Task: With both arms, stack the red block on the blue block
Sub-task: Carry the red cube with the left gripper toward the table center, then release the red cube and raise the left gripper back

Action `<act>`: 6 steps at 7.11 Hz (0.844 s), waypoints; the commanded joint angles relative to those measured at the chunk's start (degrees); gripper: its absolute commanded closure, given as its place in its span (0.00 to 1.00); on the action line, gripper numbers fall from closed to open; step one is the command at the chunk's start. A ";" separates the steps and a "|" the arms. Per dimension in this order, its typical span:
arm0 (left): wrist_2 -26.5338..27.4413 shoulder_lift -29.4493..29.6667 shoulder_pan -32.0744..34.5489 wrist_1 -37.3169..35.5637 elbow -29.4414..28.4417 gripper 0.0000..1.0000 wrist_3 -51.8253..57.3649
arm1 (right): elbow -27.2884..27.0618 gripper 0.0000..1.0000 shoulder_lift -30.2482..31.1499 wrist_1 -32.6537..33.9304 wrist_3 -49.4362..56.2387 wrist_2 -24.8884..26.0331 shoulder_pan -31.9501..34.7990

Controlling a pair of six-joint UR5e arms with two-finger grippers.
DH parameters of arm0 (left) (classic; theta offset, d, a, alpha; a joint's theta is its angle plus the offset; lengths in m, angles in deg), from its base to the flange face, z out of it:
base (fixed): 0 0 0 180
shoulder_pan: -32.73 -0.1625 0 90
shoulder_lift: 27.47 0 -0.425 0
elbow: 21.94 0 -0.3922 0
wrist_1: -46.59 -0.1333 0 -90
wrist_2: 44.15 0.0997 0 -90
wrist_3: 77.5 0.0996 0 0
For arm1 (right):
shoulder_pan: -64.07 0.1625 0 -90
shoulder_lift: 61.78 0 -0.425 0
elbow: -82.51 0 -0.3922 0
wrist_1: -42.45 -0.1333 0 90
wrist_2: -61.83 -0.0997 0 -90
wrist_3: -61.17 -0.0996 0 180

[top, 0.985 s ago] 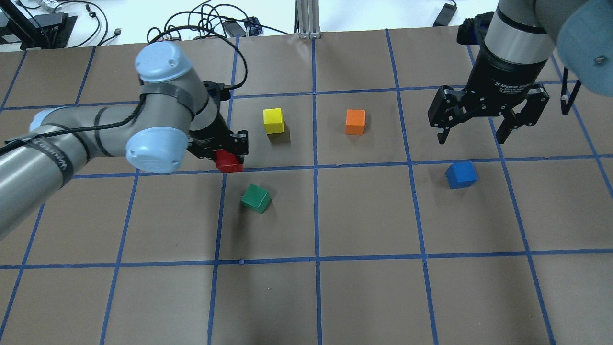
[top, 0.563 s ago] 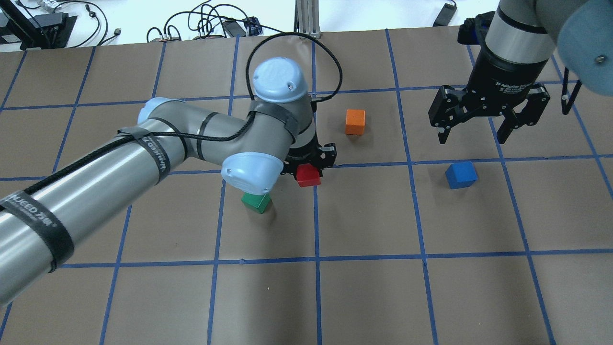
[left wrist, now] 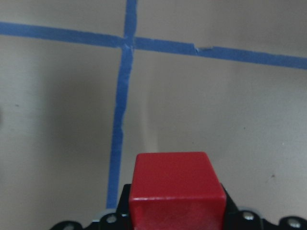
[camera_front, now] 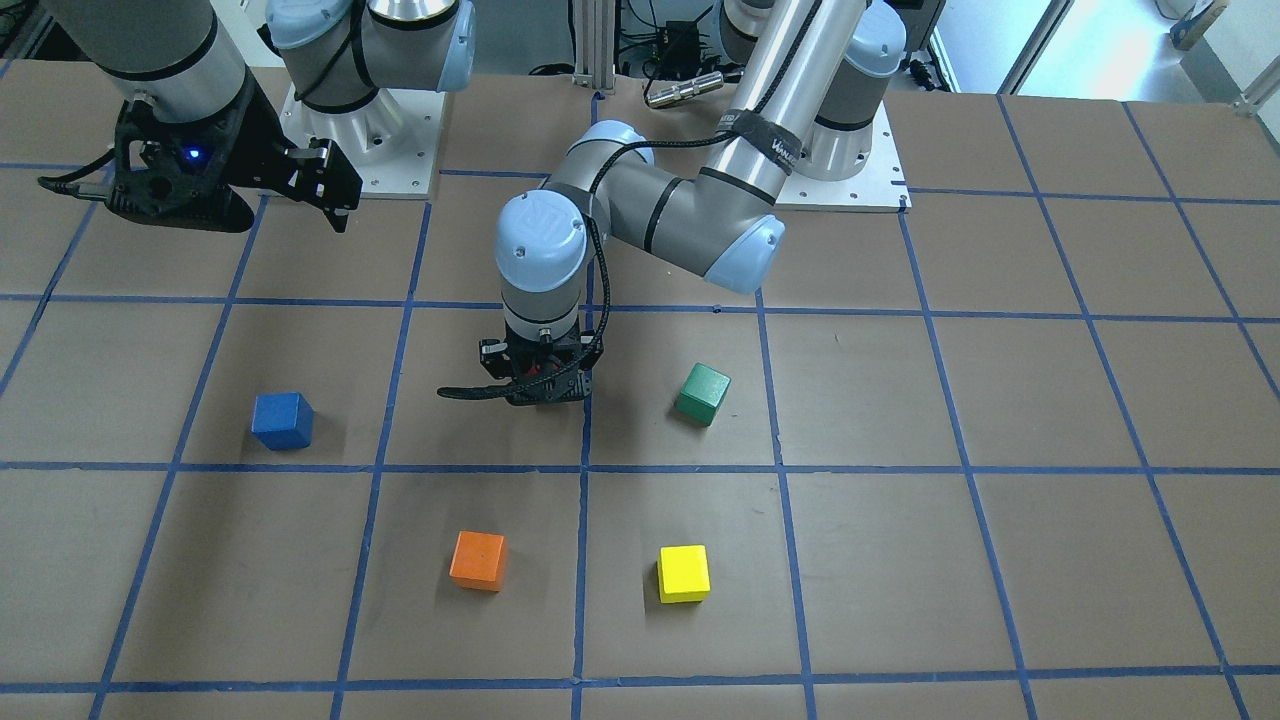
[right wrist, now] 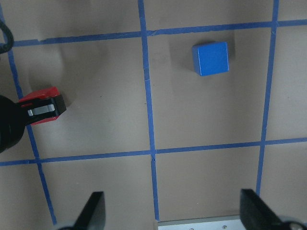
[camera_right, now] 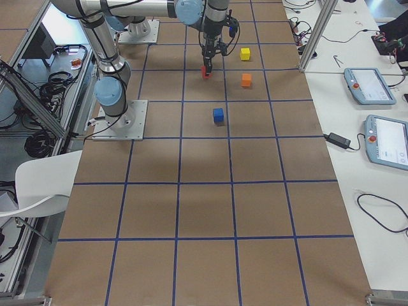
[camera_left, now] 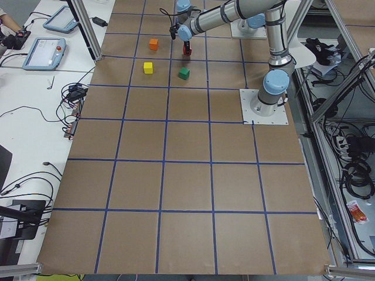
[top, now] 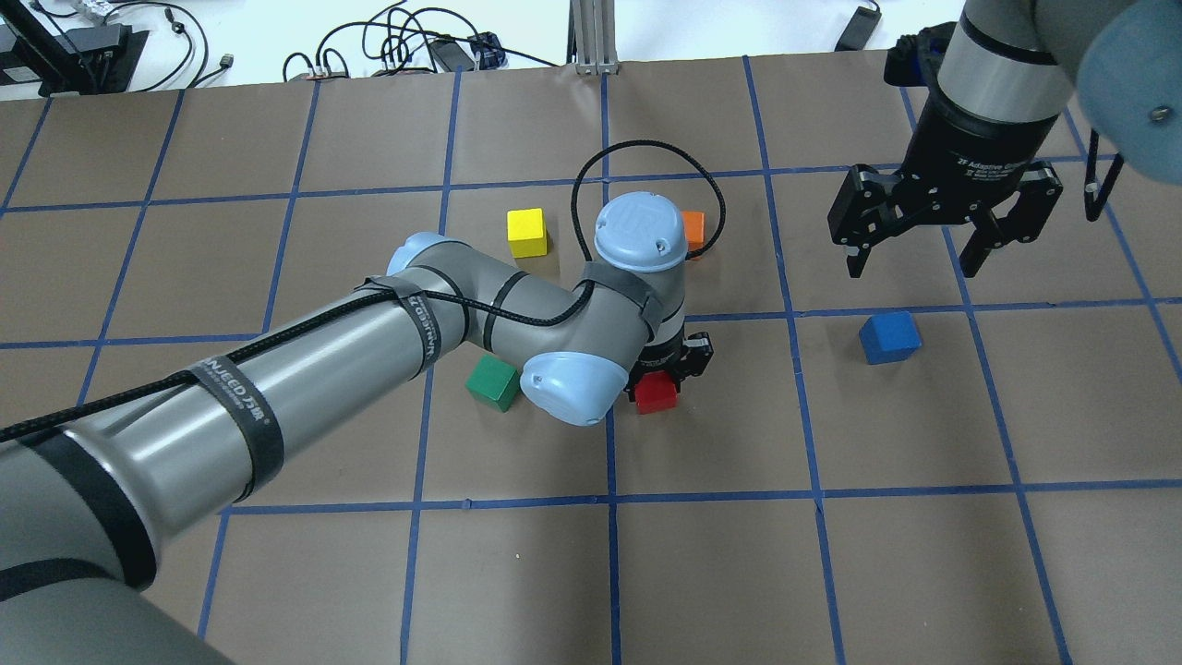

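The left gripper (top: 669, 373) is clamped on the red block (top: 655, 395) near the table's middle. The blue block (top: 889, 336) sits well to the right, the right gripper (top: 910, 268) spread wide just beyond it. Best lower the red block straight down here and release it.

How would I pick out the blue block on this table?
On the brown table taped into blue squares, find the right arm, jaws open and empty. The blue block lies nearby, alone in its square, the only blue cube.
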 commanded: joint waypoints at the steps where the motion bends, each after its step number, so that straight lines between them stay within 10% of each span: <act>1: 0.30 -1.55 0.29 -0.83 -0.30 0.00 0.52 | 0.00 0.00 -0.09 0.02 0.04 0.03 -0.01; 6: 0.91 -19.09 -16.28 13.88 0.05 0.00 25.06 | -0.09 0.00 -0.52 0.11 -0.13 -0.76 -0.01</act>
